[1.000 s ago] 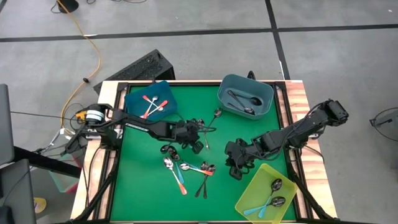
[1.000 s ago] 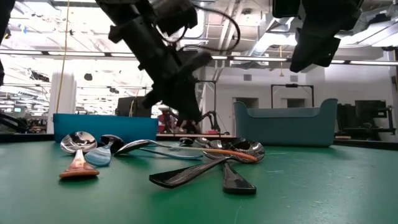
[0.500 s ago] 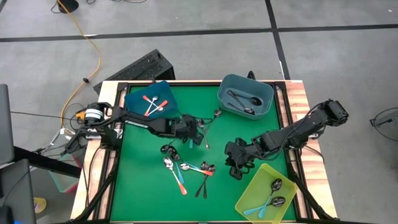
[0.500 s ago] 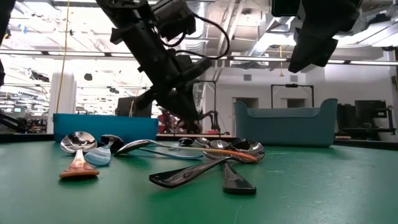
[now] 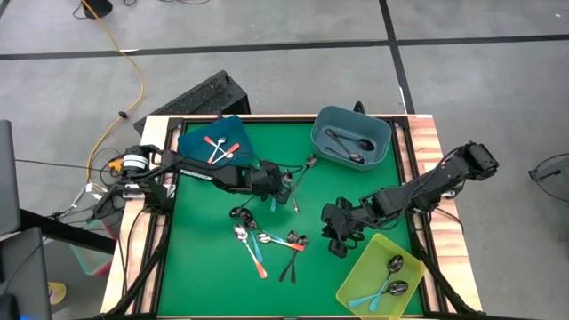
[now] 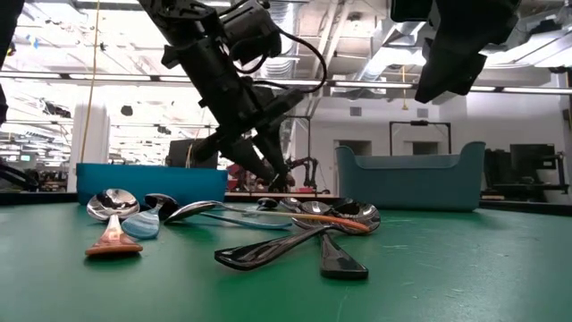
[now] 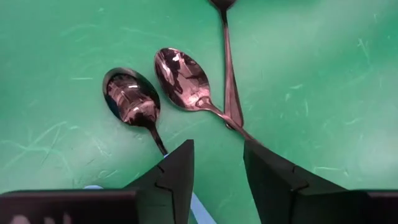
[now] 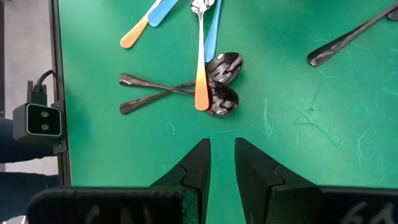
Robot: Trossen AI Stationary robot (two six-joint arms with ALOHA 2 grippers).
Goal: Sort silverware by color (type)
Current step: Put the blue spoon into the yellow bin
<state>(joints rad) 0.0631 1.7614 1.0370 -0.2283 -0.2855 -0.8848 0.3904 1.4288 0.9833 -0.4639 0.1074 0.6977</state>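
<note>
Left tool (image 5: 283,188): released, jaws apart with nothing between them, low over the green worktop (image 5: 200,249) among 2 dark spoons (image 7: 186,81), just in front of the blue bin (image 5: 212,142).
Right tool (image 5: 338,233): fingers slightly parted, nothing between them, beside the yellow-green bin (image 5: 384,276).
Silverware (image 5: 262,242): loose cluster mid-worktop, orange, blue and dark handles crossing.
Blue bin: orange-handled spoons inside.
Grey bin (image 5: 352,140): dark spoons inside.
Yellow-green bin: blue-handled spoons.

Loose spoons (image 5: 267,240) lie flat in a scattered cluster mid-table, handles orange, light blue or dark metal, some crossing. Two orange-handled spoons (image 5: 216,148) lie crossed at one corner, dark spoons (image 5: 348,144) together at another, and more spoons (image 5: 391,276) apart.
</note>
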